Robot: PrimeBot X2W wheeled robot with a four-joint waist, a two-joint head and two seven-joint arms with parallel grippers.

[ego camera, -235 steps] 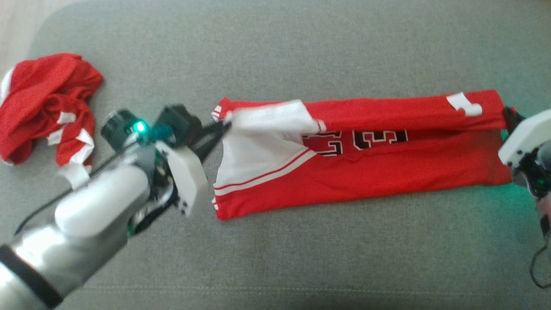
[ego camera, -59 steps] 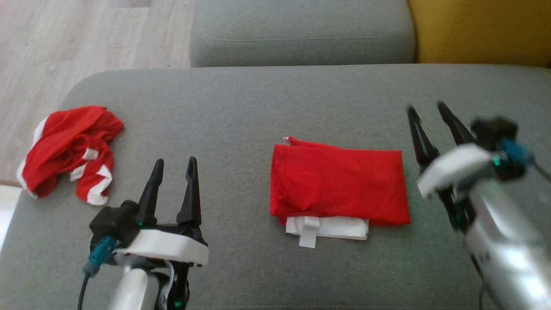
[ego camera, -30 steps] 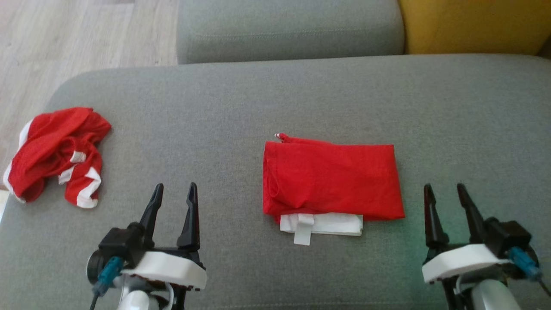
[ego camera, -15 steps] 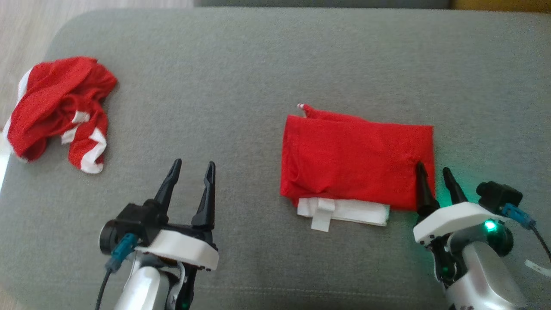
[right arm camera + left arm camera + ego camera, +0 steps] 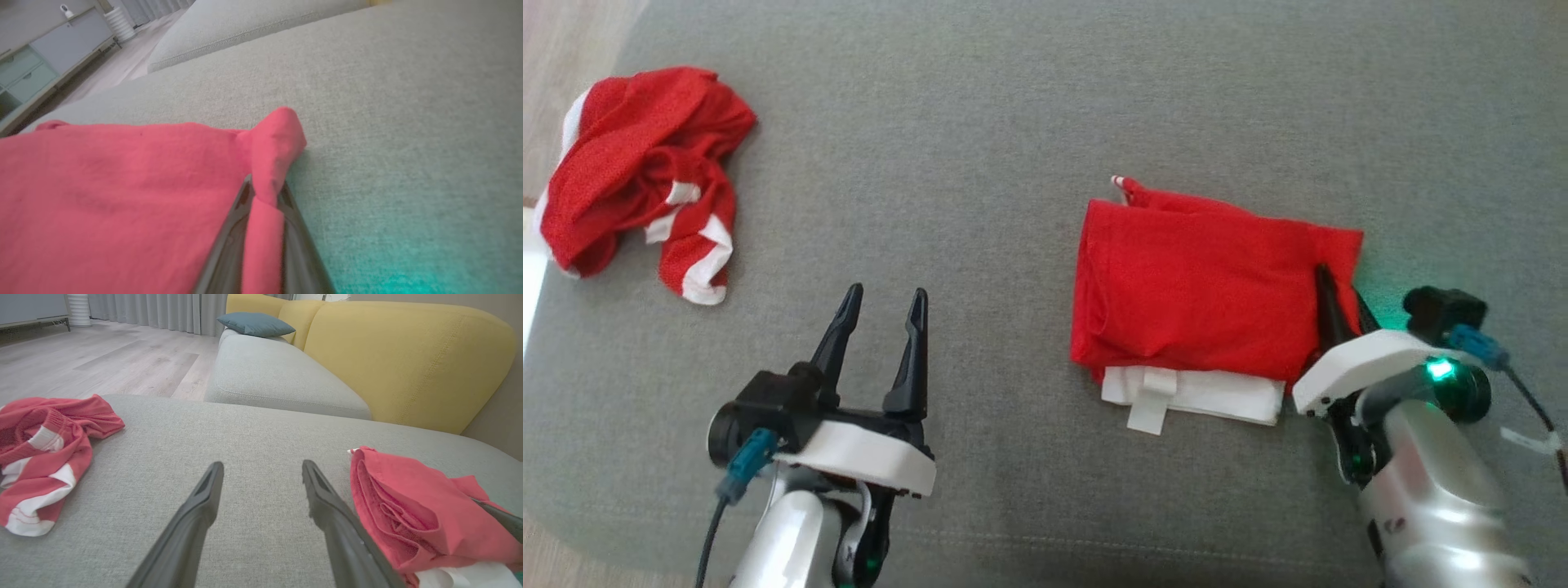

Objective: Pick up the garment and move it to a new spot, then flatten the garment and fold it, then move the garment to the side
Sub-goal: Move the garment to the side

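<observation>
The garment point(image 5: 1201, 302) is a red top folded into a compact rectangle, a white layer and tab showing at its near edge, lying on the grey sofa seat point(image 5: 1013, 163). My right gripper point(image 5: 1339, 287) is shut on the garment's right edge, which bunches up between the fingers. In the right wrist view the gripper point(image 5: 265, 190) pinches a raised fold of the garment point(image 5: 122, 183). My left gripper point(image 5: 886, 294) stands open to the left of the garment with nothing between its fingers. The left wrist view shows that gripper point(image 5: 261, 469) just left of the garment point(image 5: 408, 506).
A crumpled red and white piece of clothing point(image 5: 637, 171) lies at the seat's far left point(image 5: 41, 445). Beyond the seat are a second grey cushion point(image 5: 278, 379), a yellow backrest point(image 5: 408, 355), a teal pillow point(image 5: 253, 323) and wooden floor point(image 5: 102, 363).
My right gripper has moved forward onto the folded garment's right edge and shut on it, lifting a small fold. The head camera has tilted down. The left gripper has moved sideways and opened.
</observation>
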